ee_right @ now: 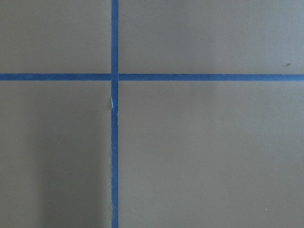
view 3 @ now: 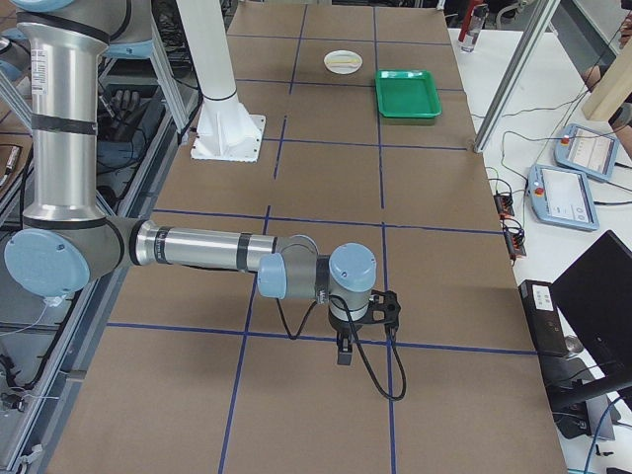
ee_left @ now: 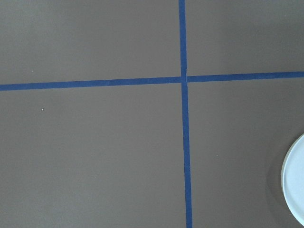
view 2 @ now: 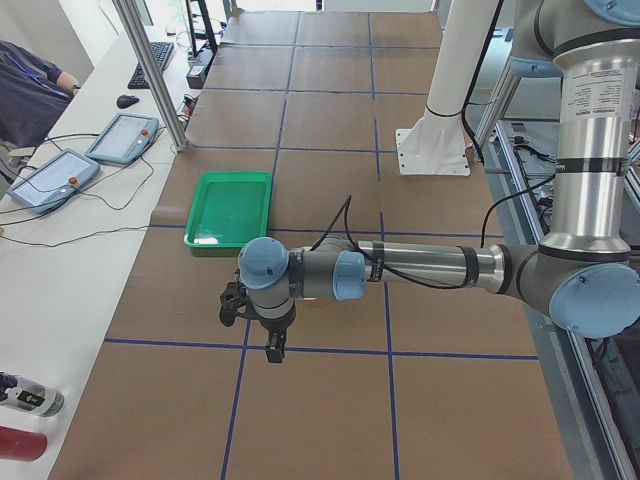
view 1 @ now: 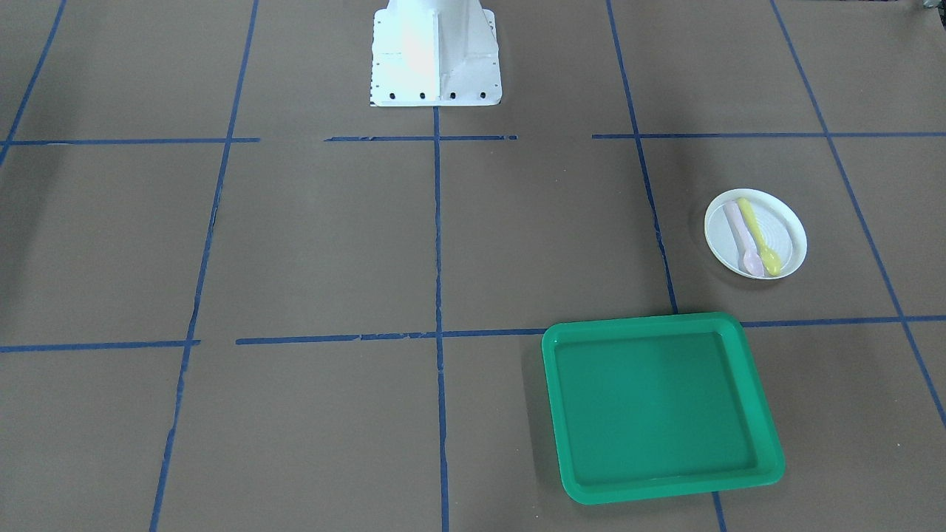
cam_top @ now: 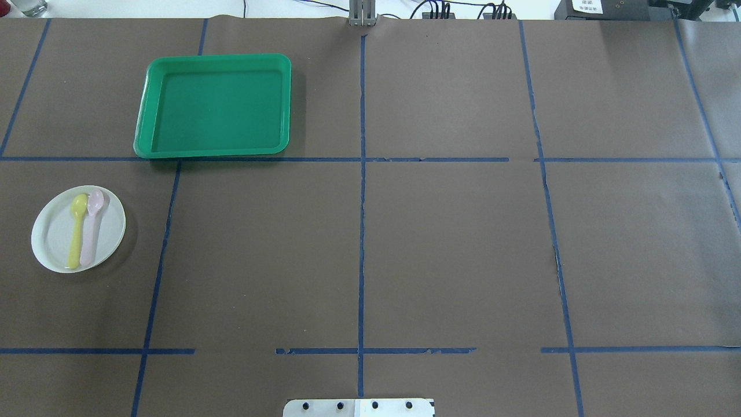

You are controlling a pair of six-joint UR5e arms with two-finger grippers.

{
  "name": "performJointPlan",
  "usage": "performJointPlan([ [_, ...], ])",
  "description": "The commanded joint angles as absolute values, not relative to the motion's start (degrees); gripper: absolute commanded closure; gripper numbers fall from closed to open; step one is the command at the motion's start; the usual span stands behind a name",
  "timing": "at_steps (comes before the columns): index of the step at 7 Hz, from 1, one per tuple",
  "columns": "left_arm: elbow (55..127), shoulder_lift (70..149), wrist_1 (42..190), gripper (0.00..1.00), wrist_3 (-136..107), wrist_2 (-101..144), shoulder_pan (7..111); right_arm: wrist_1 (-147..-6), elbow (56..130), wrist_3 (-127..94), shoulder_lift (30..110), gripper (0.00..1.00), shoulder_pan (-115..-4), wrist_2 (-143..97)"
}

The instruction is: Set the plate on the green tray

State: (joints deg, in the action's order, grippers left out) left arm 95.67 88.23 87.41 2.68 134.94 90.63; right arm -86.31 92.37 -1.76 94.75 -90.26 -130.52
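Note:
The small white plate (cam_top: 58,243) lies on the table at the overhead view's left, with a yellow spoon (cam_top: 76,229) and a pink spoon (cam_top: 92,226) on it. It also shows in the front view (view 1: 787,229) and the right-side view (view 3: 343,60). Its rim shows at the right edge of the left wrist view (ee_left: 295,185). The green tray (cam_top: 214,147) lies empty beyond the plate, apart from it; it also shows in the front view (view 1: 661,484). My left gripper (view 2: 272,348) and right gripper (view 3: 343,354) show only in the side views, hanging above the table. I cannot tell whether they are open or shut.
The table is covered in brown paper with a blue tape grid. The robot's white base (view 1: 434,55) stands at the table's middle near edge. Teach pendants (view 2: 120,137) and cables lie on the white bench beyond the table.

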Motion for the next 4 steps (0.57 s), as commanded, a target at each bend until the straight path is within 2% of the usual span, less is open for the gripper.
performJointPlan([
  [1, 96.94, 87.63, 91.46, 0.0, -6.88, 135.09, 85.12, -86.31, 92.37, -1.76, 94.75, 0.0, -90.26, -130.52],
  [4, 97.03, 87.45, 101.3, 0.0, -24.29, 135.62, 76.6, -86.31, 92.29, -1.76, 94.75, 0.0, -90.26, -130.52],
])
